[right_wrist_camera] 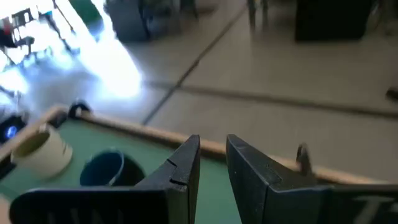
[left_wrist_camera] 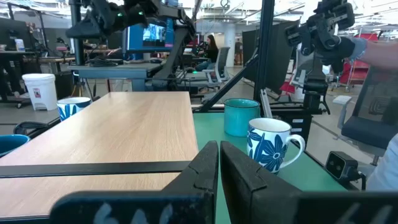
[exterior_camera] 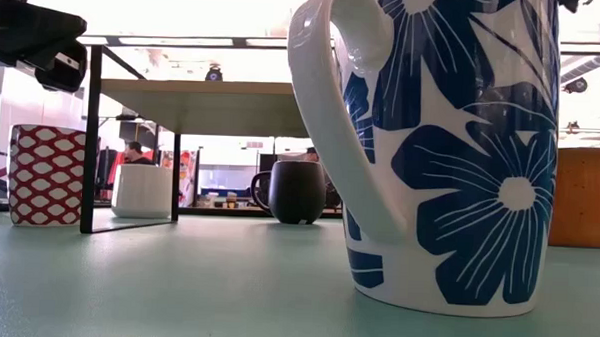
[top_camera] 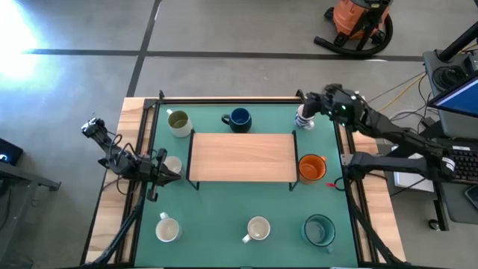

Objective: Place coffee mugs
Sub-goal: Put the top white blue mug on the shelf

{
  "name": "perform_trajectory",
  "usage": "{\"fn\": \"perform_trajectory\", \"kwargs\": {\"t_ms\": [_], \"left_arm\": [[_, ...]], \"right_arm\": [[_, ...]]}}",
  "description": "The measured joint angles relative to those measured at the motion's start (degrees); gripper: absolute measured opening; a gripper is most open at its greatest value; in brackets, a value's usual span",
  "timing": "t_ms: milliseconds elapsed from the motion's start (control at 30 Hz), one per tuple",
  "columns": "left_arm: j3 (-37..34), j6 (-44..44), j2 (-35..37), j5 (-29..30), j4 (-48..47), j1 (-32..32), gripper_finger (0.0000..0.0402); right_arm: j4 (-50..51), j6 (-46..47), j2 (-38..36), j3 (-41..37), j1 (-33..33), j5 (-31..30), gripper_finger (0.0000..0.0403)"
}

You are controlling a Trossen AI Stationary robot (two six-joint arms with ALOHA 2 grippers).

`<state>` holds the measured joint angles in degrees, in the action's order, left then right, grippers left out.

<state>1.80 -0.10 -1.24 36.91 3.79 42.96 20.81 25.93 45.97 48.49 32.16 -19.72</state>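
Several mugs stand on their bases on the green mat around a wooden shelf [top_camera: 240, 155]. A cream-olive one [top_camera: 179, 122], the navy one [top_camera: 239, 118] and a blue-patterned white one [top_camera: 305, 119] are along the far side. The orange one [top_camera: 312, 167] is at the right. A white one [top_camera: 167, 228], the blue-flowered one [top_camera: 258, 229] and the teal one [top_camera: 319, 230] stand near. My right gripper [top_camera: 311, 104] hovers above the patterned mug [left_wrist_camera: 73, 107], its fingers [right_wrist_camera: 186, 158] slightly apart and empty. My left gripper [top_camera: 160, 170] is shut and raised beside a red-patterned mug [exterior_camera: 45, 175].
The shelf stands on thin black legs [exterior_camera: 91, 131] mid-table, with room beneath it. A raised rail [top_camera: 224, 99] borders the mat. The flowered mug [exterior_camera: 451, 144] fills the low view's right. Monitors, cables and a person [left_wrist_camera: 211, 46] are beyond the table.
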Motion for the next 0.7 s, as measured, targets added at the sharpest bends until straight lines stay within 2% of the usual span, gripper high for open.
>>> {"fn": "perform_trajectory", "kwargs": {"t_ms": [200, 300, 600, 700], "left_arm": [[0.0, 0.0, 0.0, 0.0, 0.0, 0.0, 0.0], [0.0, 0.0, 0.0, 0.0, 0.0, 0.0, 0.0], [0.0, 0.0, 0.0, 0.0, 0.0, 0.0, 0.0], [0.0, 0.0, 0.0, 0.0, 0.0, 0.0, 0.0]], "right_arm": [[9.1, 0.6, 6.4, 7.3, 3.6, 10.2, 0.0069], [14.1, -0.2, 10.1, 10.9, 4.0, 14.1, 0.0084], [26.7, 0.3, 19.0, 20.2, 4.0, 14.4, 0.0162], [27.9, 2.6, 21.1, 20.5, 4.7, 18.4, 0.0173]]}}
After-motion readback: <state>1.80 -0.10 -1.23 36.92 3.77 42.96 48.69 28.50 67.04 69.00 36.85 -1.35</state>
